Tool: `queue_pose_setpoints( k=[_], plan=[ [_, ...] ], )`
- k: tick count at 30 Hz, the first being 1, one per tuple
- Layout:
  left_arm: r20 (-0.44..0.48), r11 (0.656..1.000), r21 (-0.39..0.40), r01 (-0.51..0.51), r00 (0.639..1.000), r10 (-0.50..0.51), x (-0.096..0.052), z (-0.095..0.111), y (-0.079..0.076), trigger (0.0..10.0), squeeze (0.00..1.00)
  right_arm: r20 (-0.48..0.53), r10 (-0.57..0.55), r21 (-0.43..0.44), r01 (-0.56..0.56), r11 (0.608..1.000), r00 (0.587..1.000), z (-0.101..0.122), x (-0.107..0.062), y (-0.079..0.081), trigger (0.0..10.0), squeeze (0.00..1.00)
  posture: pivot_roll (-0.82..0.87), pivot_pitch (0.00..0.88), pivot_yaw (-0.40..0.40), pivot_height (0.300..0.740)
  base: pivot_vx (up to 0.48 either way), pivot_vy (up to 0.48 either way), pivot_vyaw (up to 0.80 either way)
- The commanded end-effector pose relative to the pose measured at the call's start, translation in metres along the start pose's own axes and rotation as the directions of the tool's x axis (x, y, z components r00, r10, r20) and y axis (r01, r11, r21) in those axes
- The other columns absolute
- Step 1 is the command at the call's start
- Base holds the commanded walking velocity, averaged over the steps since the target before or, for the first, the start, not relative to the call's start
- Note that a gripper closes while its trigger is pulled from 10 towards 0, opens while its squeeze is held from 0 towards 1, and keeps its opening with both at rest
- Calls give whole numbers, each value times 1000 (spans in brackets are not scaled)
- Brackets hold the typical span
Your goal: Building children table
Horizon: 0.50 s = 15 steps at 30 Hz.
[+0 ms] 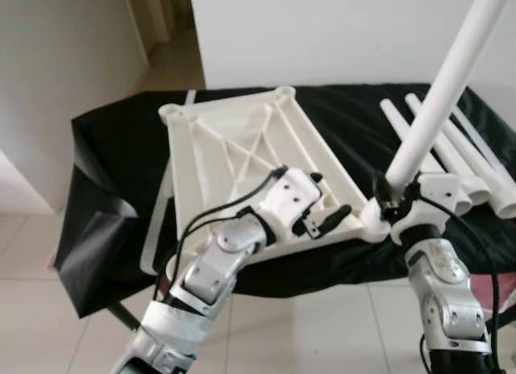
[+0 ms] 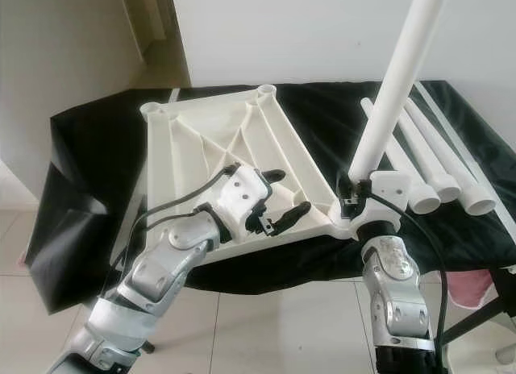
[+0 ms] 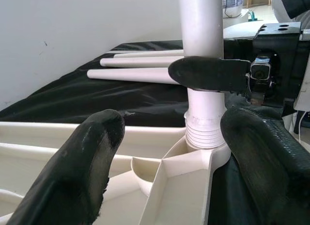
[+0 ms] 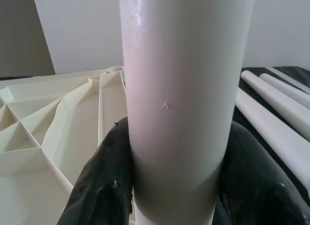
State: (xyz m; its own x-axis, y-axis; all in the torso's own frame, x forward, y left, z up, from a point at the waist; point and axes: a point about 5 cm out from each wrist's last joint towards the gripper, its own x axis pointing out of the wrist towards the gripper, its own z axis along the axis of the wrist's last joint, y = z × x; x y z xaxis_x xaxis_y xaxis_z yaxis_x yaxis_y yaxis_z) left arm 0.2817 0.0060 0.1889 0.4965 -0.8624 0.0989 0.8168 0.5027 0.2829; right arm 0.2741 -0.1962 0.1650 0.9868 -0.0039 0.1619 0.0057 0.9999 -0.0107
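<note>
The cream-white ribbed plastic tabletop panel (image 1: 250,160) lay upside down on the surface (image 1: 113,148), which was draped in black cloth. Its underside ribs faced up, and round leg sockets showed at its far corners.

The right hand (image 1: 395,198) was clenched around the white cylindrical plastic table leg (image 1: 442,90), near that leg's lower end. In the right wrist view, both black fingers (image 4: 104,181) pressed against opposite sides of the leg (image 4: 186,104). The leg stood upright. Its threaded lower end sat in the socket at the panel's near right corner (image 3: 206,137).

The left hand (image 1: 318,209) rested on the near edge of the panel, just beside that corner socket. Its fingers were spread apart and grasped nothing. In the left wrist view, the two black fingertips (image 3: 89,157) framed the seated leg end, and one of the right hand's fingers crossed in front of the leg above the threads.

Three further white cylindrical legs (image 2: 427,160) lay side by side on the black cloth, to the right of the panel, with their open ends toward the robot.

The floor (image 1: 24,309) below the surface was pale tile.
</note>
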Motion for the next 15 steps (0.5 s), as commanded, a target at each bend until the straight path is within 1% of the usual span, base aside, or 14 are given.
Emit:
queue_pose_setpoints(
  k=[1,2,3,4,5,7,10,13,15],
  plan=[
    [-7,999,18,46,999,-46,0,3,0,10000,0,-88,38,24,-36,999,995,-21,-8,8,10000,0,-111,17,40,740,0,0,0],
    [-7,999,18,46,999,-46,0,3,0,10000,0,-88,38,24,-36,999,995,-21,-8,8,10000,0,-111,17,40,740,0,0,0],
    [-6,999,18,44,999,-44,0,3,0,10000,0,-58,61,-5,-61,998,996,-19,-10,12,10000,0,-113,21,41,740,0,0,0],
    [-6,999,18,44,999,-44,0,3,0,10000,0,-58,61,-5,-61,998,996,-19,-10,12,10000,0,-113,21,41,740,0,0,0],
    [-6,999,17,43,999,-43,0,3,1,10000,0,-23,90,-26,-90,996,996,-15,-13,15,10000,0,-115,25,41,740,0,0,0],
    [-6,999,16,42,999,-42,0,4,1,10000,0,-4,113,-38,-113,993,994,-12,-15,18,10000,0,-117,28,42,740,0,0,0],
    [-5,999,15,41,999,-41,0,4,1,10000,0,-24,94,-23,-94,995,995,-14,-14,17,10000,0,-116,31,40,740,0,0,0],
    [-4,999,15,39,999,-39,0,5,1,10000,0,-63,38,34,-36,999,997,-15,-7,13,10000,0,-115,35,39,740,0,0,0],
    [-4,999,15,39,999,-39,1,5,1,10000,0,-65,30,43,-27,999,997,-14,-6,13,10000,0,-115,35,39,740,0,0,0]
  ],
)
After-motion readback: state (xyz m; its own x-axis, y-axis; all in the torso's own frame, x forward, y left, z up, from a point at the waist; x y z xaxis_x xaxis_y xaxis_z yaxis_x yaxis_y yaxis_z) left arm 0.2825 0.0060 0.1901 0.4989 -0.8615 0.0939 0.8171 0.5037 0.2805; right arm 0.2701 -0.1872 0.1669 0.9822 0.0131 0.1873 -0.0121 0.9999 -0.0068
